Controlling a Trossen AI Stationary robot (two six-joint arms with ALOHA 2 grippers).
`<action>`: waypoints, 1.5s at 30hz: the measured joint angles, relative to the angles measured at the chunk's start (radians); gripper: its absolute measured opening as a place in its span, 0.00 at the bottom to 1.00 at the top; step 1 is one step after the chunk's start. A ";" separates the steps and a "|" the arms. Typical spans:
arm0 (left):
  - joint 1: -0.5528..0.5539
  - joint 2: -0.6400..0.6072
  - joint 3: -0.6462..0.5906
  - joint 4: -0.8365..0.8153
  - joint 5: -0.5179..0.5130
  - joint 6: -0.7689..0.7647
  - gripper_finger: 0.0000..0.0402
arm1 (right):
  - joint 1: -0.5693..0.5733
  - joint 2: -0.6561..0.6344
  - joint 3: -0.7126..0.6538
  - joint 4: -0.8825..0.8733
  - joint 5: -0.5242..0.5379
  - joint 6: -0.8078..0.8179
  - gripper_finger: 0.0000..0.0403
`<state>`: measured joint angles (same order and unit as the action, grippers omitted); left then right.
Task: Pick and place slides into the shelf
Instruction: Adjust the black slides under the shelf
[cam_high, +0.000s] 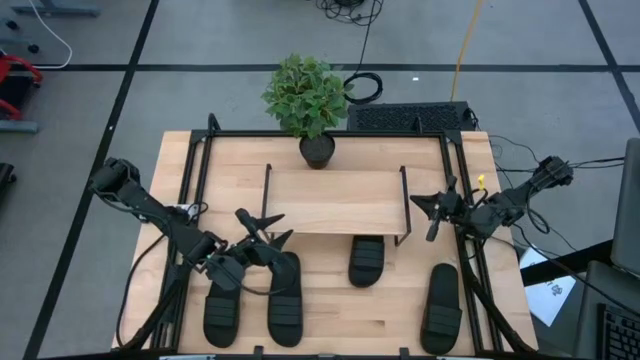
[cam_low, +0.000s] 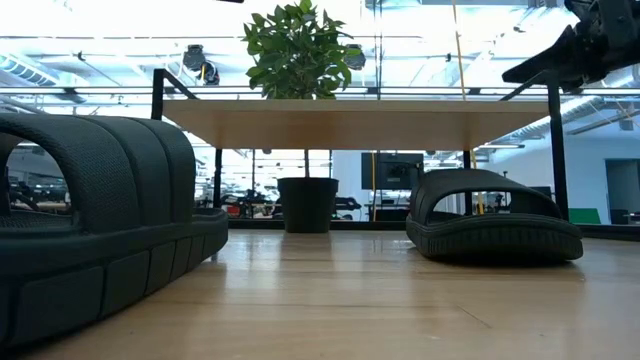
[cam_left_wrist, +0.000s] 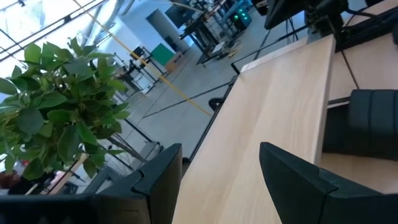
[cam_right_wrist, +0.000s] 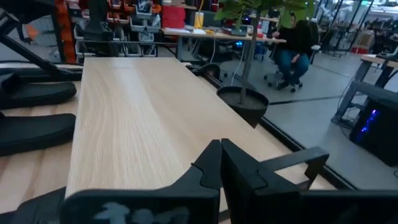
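Note:
Four black slides lie sole-down on the table: two side by side at the near left (cam_high: 222, 305) (cam_high: 285, 298), one (cam_high: 367, 260) with its far end under the shelf's near edge, and one at the near right (cam_high: 442, 305). The shelf (cam_high: 335, 200), a light wood plank on thin black legs, stands mid-table. My left gripper (cam_high: 265, 228) is open and empty, above the left slides by the shelf's left end; in its wrist view (cam_left_wrist: 221, 155) the plank shows between the fingers. My right gripper (cam_high: 430, 208) is shut and empty, raised by the shelf's right end (cam_right_wrist: 221, 165).
A potted plant (cam_high: 310, 100) stands behind the shelf at the table's far edge. Black rails (cam_high: 195, 170) run along the table's sides. In the low view a slide (cam_low: 100, 230) fills the near left and another (cam_low: 495, 230) lies under the shelf top (cam_low: 370, 120).

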<state>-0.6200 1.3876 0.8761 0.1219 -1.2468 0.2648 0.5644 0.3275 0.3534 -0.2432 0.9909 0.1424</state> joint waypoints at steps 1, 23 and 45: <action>0.004 0.000 0.000 -0.002 0.000 -0.006 0.56 | 0.000 0.000 0.000 0.008 0.000 -0.007 0.00; 0.043 0.000 0.000 -0.023 0.053 -0.034 0.56 | 0.134 0.345 -0.101 0.480 -0.681 0.027 0.00; 0.043 0.000 0.000 -0.021 0.050 -0.032 0.56 | 0.319 1.055 -0.105 1.124 -0.516 0.205 0.00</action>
<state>-0.5774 1.3876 0.8761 0.1012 -1.1965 0.2332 0.8833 1.3825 0.2483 0.8806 0.4745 0.3477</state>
